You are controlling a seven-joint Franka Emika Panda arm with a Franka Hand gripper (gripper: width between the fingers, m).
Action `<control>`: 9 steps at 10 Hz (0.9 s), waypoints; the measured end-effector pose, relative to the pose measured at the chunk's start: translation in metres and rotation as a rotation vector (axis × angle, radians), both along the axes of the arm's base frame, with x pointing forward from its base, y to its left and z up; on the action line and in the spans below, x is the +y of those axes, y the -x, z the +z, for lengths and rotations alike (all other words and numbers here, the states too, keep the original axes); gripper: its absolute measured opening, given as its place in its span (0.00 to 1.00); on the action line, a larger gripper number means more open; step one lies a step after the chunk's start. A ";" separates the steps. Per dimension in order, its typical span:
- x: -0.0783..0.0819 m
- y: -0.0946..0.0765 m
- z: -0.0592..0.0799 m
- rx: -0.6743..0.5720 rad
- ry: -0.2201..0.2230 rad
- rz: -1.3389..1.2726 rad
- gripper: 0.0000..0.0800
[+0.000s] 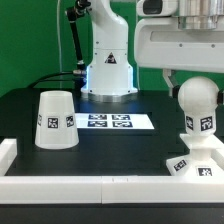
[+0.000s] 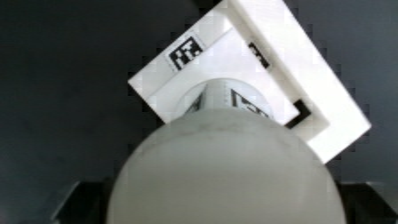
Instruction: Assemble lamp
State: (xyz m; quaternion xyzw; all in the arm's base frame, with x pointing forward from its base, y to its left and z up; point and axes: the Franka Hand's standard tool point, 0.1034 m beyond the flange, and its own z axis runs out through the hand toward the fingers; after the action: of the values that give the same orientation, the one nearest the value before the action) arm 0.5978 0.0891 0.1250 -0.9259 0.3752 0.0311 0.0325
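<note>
The ball-shaped bulb (image 1: 197,100) stands upright over the neck of the blocky square base (image 1: 190,166) at the exterior view's right. I cannot tell whether it is seated in the neck. My gripper (image 1: 195,84) comes down from above and is shut on the bulb. In the wrist view the bulb (image 2: 217,160) fills the space between my dark fingers (image 2: 80,206), with the gripper (image 2: 214,208) closed round it and the tagged base (image 2: 267,70) below. The tapered shade (image 1: 56,120) stands mouth down at the exterior view's left, apart from the gripper.
The marker board (image 1: 108,122) lies flat at the table's middle. The robot's pedestal (image 1: 107,70) stands behind it. A raised white rail (image 1: 70,186) runs along the front edge and turns up the left side.
</note>
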 end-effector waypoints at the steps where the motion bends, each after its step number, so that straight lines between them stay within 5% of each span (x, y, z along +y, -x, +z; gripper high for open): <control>1: -0.001 0.000 0.000 0.011 -0.002 -0.098 0.72; 7: -0.001 -0.001 0.000 0.042 -0.028 -0.393 0.72; 9: -0.001 -0.001 0.000 0.035 -0.029 -0.322 0.86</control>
State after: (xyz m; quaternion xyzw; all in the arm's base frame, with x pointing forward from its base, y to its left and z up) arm 0.5985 0.0877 0.1247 -0.8524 0.5189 0.0473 0.0440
